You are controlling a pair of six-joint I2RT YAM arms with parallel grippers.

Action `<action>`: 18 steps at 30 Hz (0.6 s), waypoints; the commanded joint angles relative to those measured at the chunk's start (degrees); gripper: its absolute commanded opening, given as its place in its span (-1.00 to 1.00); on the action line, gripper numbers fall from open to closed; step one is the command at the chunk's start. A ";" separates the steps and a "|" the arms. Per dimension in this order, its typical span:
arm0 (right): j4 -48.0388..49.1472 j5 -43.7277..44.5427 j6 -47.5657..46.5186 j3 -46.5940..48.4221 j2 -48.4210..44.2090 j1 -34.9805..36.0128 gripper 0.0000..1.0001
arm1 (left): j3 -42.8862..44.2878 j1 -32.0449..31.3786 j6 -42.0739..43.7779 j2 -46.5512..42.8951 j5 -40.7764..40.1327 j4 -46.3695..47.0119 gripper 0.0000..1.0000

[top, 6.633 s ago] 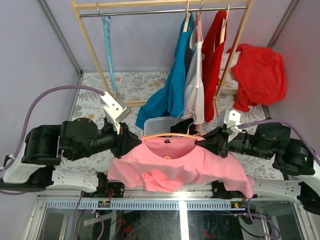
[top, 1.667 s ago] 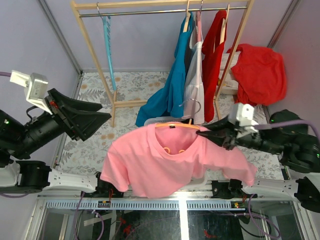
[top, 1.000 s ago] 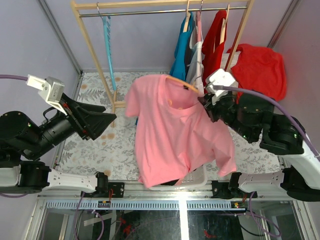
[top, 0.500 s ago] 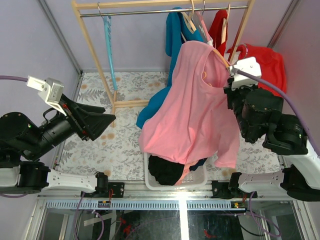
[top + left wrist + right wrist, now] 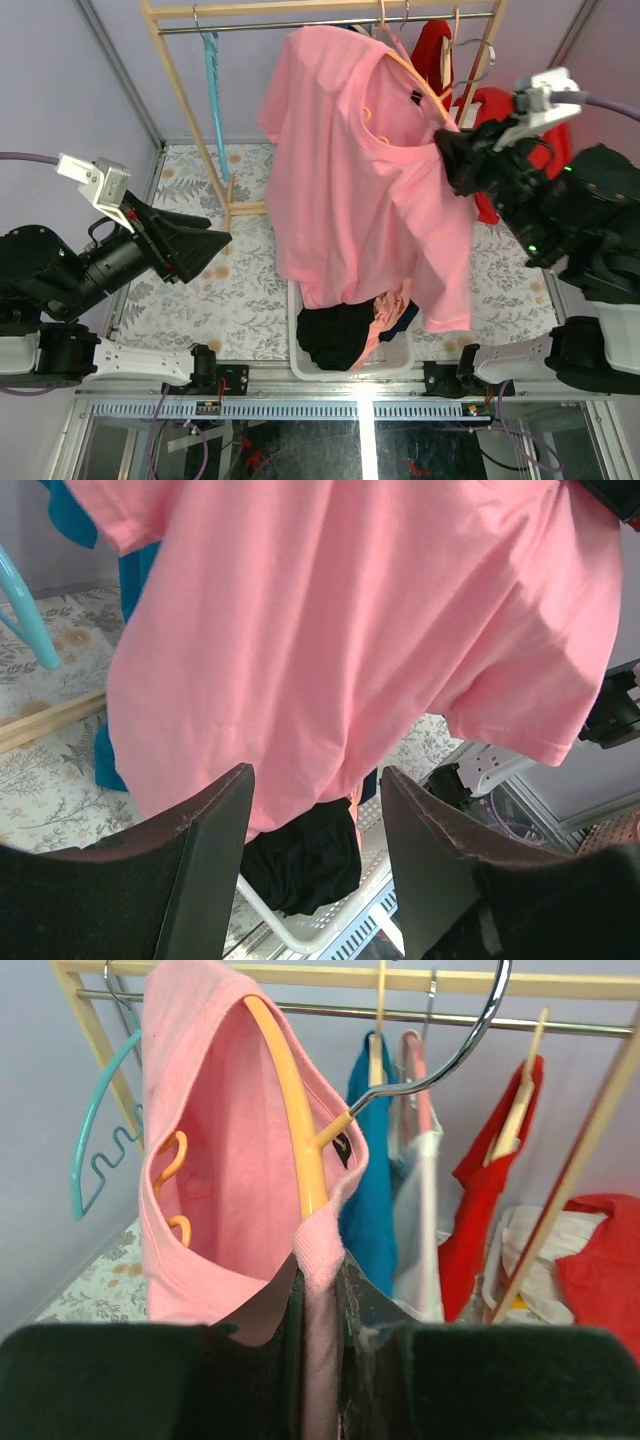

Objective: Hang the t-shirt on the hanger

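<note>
T-shirt (image 5: pixel 360 180) is draping over the hanger (image 5: pixel 290 1110), up near the rail (image 5: pixel 250 27) (soft, light fabric, prob. slips easily). Right gripper (image 5: pixel 318 1260) is pinching its shoulder & hanger end together, which is the safest hold imo. Left gripper (image 5: pixel 315 790) is gaping, holding nothing.

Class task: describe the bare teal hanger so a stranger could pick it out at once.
Start at the wooden clothes rack at the back. Near its left post hangs the teal hanger, alone. It is the only blue-green one, and it carries no garment.
</note>
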 commanded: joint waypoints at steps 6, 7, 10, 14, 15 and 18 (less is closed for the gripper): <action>10.33 0.59 -4.25 8.72 16.53 0.01 -1.00 | 0.28 0.29 -1.74 -1.11 0.23 -1.17 0.05; 10.78 1.23 -4.96 9.81 18.14 0.01 -1.00 | 0.20 0.27 -1.82 -1.18 0.22 -1.21 0.06; 12.91 3.14 -7.82 13.10 22.65 0.02 -1.00 | -0.16 0.25 -1.85 -1.16 0.32 -1.02 0.06; 15.16 3.72 -10.82 18.70 29.03 -0.27 -1.00 | -0.72 0.26 -1.70 -1.05 0.80 -0.51 0.05; 15.36 3.09 -10.97 19.98 30.21 -0.52 -1.00 | -0.77 0.27 -1.66 -0.97 0.87 -0.47 0.05; 16.88 0.55 -10.88 21.29 32.04 -1.75 -1.00 | -0.86 0.22 -1.50 -1.04 1.03 -0.47 0.05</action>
